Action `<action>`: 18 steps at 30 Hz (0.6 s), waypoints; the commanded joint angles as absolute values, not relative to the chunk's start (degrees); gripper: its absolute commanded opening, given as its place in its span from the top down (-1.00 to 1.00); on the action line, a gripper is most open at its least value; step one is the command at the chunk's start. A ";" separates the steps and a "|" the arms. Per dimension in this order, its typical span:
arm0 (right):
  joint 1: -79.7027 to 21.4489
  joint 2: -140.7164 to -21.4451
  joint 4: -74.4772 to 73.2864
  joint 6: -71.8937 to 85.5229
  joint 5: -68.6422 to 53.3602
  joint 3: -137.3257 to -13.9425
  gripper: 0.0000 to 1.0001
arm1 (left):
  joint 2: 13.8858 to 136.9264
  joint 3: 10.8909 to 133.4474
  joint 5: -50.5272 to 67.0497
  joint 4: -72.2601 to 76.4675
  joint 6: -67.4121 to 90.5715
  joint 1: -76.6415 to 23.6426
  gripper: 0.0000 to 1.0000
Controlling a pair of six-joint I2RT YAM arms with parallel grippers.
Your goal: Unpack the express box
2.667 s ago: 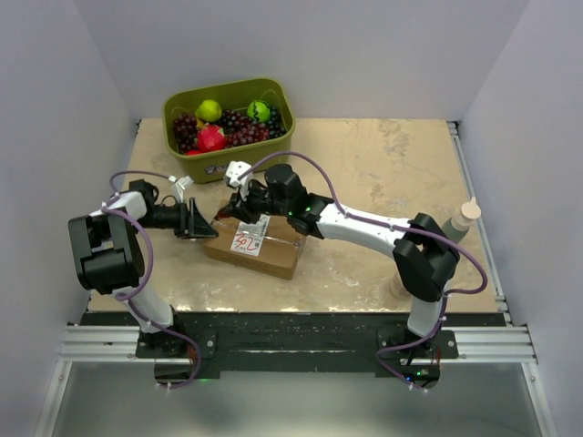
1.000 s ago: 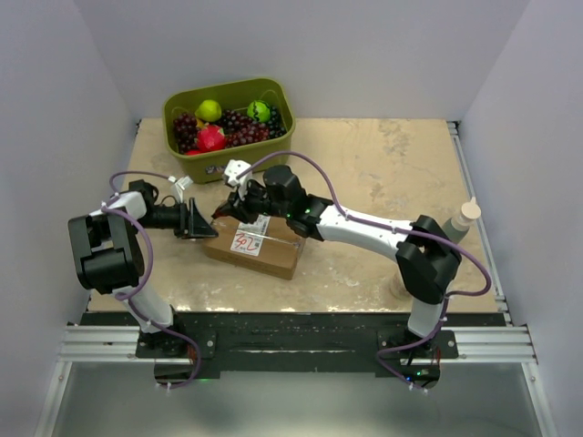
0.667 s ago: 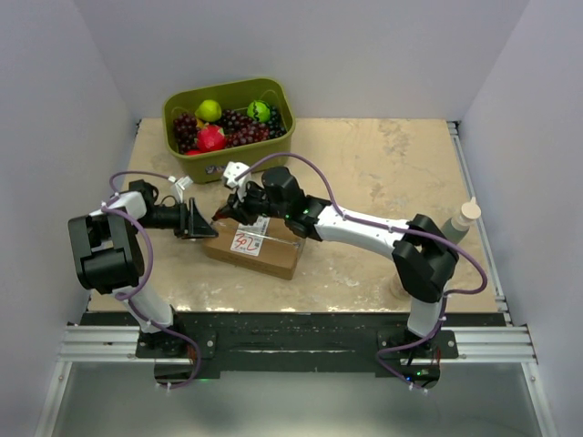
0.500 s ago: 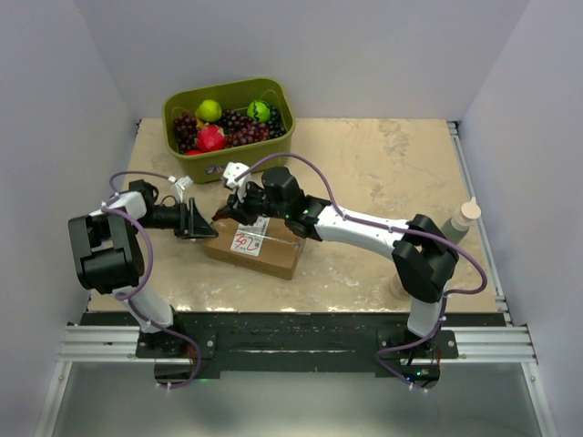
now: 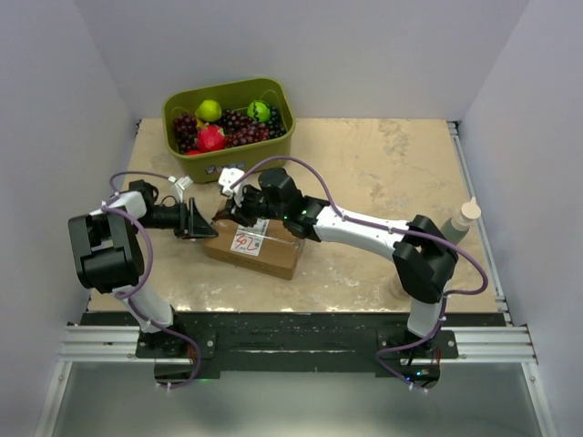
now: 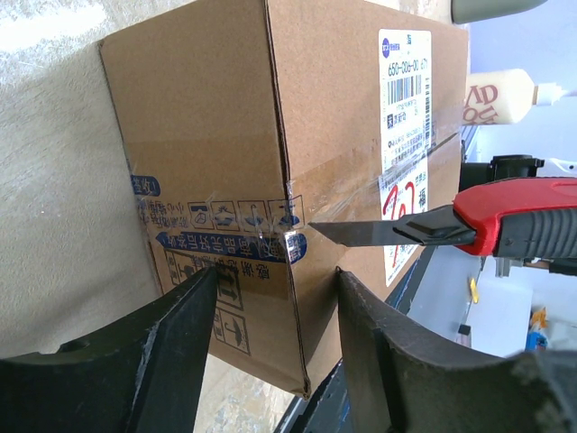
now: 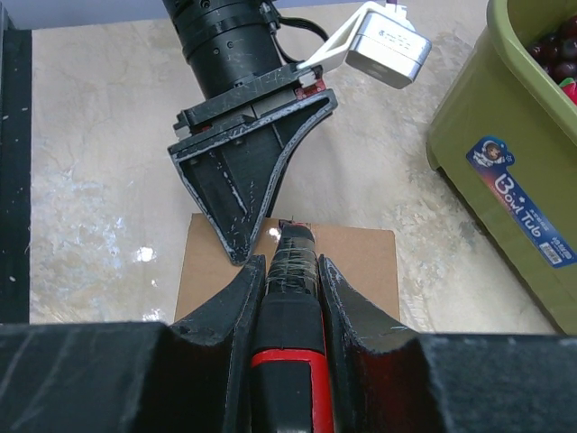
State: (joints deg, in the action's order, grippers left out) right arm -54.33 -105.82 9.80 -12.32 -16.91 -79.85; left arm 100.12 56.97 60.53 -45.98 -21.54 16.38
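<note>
The express box (image 5: 255, 244) is a brown carton with a white label, red marks and clear tape, lying left of centre. It also shows in the left wrist view (image 6: 207, 117) and the right wrist view (image 7: 361, 262). My left gripper (image 5: 205, 221) is closed on the box's left end, its fingers (image 6: 180, 343) straddling the box's upper edge. My right gripper (image 5: 235, 208) is shut on a red and black utility knife (image 7: 288, 361). The knife's blade (image 6: 352, 234) lies along the tape on the box top, its tip at the left edge.
An olive-green bin (image 5: 273, 137) of grapes and other fruit stands behind the box; its wall is close on the right in the right wrist view (image 7: 487, 153). A pale bottle (image 5: 465, 218) stands at the table's right edge.
My right gripper has shifted slightly left with the knife, towards the box's left end. The left arm and the box have not moved.
</note>
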 commanded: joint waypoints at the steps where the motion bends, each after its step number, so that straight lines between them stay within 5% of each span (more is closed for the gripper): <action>1: -54.49 -104.33 4.93 -14.50 -16.08 -82.62 1.00 | 103.01 55.63 50.80 -46.14 -22.94 16.17 -0.15; 18: -54.40 -103.45 -2.46 -14.50 -13.19 -83.50 1.00 | 103.45 55.37 50.54 -45.79 -22.76 16.17 -0.14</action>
State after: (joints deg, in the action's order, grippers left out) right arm -54.48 -105.80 3.86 -14.06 -15.92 -82.39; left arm 100.49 57.12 60.77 -46.17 -21.54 16.47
